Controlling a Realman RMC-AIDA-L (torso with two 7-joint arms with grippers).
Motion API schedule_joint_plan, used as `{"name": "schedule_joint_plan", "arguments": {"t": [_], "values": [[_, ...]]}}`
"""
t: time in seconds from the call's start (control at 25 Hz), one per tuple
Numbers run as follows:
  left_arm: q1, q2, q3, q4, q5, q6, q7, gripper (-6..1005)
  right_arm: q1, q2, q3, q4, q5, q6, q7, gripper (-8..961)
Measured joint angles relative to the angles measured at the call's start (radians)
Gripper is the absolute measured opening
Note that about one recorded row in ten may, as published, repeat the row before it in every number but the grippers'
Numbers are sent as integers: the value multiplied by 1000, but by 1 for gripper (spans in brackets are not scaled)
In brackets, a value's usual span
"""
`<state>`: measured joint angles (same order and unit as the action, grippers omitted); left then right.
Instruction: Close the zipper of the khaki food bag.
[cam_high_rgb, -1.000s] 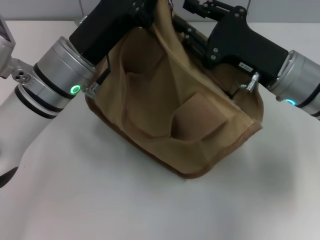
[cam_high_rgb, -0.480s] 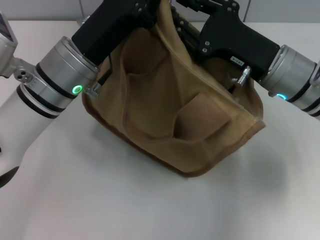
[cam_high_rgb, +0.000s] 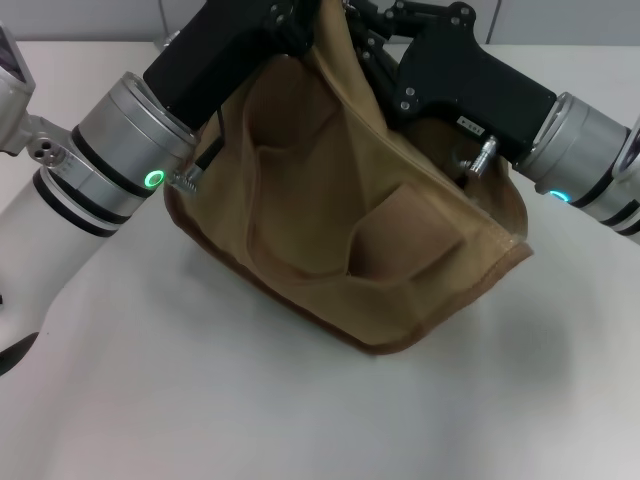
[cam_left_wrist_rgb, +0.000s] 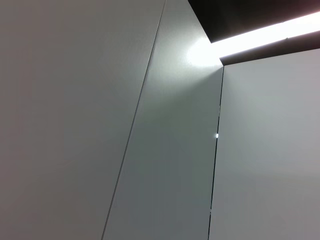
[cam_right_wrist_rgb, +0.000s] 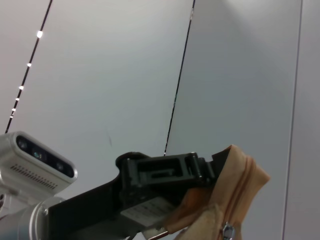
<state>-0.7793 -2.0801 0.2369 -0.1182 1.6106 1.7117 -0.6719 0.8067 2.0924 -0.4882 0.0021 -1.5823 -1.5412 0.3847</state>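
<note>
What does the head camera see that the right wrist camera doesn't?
Only the head view shows the white table, the boxy khaki canvas food bag's front pockets and the right end effector. Only the right wrist view shows the small silver zipper pull. Both show the khaki bag and the left end effector.

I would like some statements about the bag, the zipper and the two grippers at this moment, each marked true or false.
1. The khaki food bag lies on a white table. True.
2. The left gripper is at the raised top of the bag. True.
3. The right gripper is parked far from the bag. False: it is at the bag's top, next to the left gripper.
4. The right wrist view shows the zipper with a small silver pull tab. True.
5. The front pockets hold food. False: they look empty.
</note>
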Motion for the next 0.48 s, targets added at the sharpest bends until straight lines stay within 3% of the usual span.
{"name": "schedule_joint_plan", "arguments": {"t": [0.32,0.48], "values": [[1,0,-1,0,0,1,0,21,-8,0,5,0,0,-3,-1,-1],[9,0,-4,2,0,1,0,21,-13,0,6,-1,1,-5,-1,-1]]}}
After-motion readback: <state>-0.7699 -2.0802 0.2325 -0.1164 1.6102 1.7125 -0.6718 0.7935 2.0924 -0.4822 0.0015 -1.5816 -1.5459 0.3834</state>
